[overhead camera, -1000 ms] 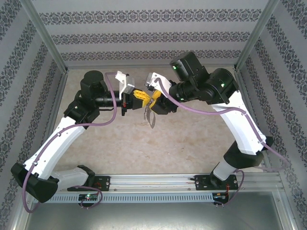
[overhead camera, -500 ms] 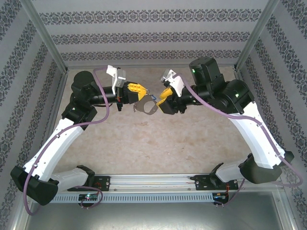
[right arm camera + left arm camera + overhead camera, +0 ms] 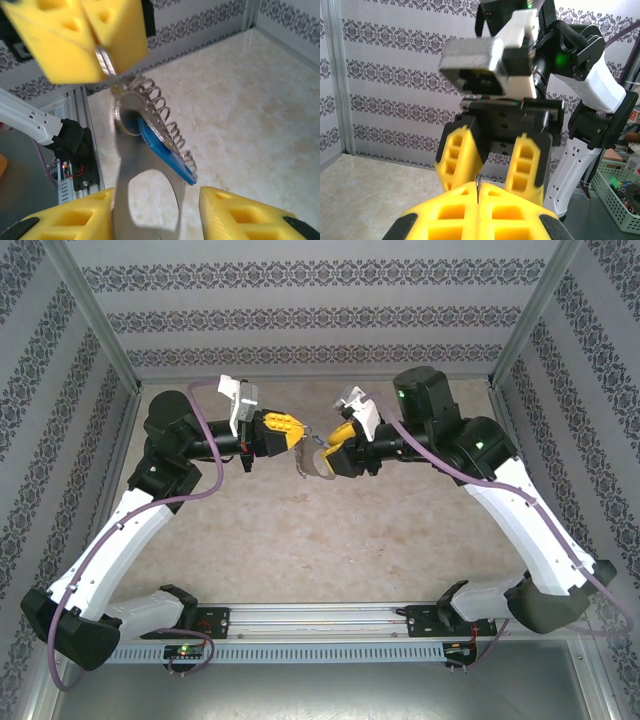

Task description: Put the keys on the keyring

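1. Left gripper (image 3: 296,437) is clamped shut on one end of the keyring (image 3: 124,165), in mid-air over the far middle of the table (image 3: 330,530).
2. The keyring's long axis runs from that clamp straight into the right gripper (image 3: 157,202), whose jaws stand apart (no pinch visible).
3. Blue key (image 3: 162,147) lies against the loop's wire-ring side, nearer the right gripper; whether it is threaded on is unclear.

- You have one flat grey oval metal keyring (image 3: 127,155).
- You have one small key with a blue plastic head (image 3: 160,147).
- You have two yellow-fingered grippers: the left gripper (image 3: 301,439) and the right gripper (image 3: 325,446).
- You have one beige stone-patterned worktop (image 3: 330,530).
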You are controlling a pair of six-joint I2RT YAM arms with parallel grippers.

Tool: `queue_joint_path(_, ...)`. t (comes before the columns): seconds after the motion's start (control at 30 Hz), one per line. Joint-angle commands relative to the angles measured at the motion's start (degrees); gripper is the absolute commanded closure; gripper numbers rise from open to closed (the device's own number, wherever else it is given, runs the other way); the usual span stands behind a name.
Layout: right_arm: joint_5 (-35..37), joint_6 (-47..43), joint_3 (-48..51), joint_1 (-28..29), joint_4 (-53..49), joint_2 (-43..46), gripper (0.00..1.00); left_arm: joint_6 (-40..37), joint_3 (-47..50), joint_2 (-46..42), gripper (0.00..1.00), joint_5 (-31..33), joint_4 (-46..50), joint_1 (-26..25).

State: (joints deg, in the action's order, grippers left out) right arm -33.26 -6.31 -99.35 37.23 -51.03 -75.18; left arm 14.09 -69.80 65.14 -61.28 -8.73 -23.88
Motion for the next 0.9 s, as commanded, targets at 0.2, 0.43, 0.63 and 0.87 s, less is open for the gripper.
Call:
queue_joint_path(0.2,2.1,0.1,-0.2,-1.7,2.9,2.8,0.58,1.4,0.5,-1.2,1.00,-1.5,-5.0,0.7)
queue_joint_path(0.43,2.9,-2.0,1.4,-0.9,1.7,2.0,0.61,3.4,0.3,-0.7,1.00,-2.0,-7.6,0.7)
queue_joint_path(0.63,2.3,-1.4,4.7,-1.0,5.3,3.1,0.61,3.6,0.2,-1.0,1.00,-2.3,-7.0,0.7)
queue_joint_path(0.87,-0.4,-0.5,5.5,0.8,8.1,2.3,0.58,3.0,0.0,-0.8,1.00,-2.0,-6.3,0.7)
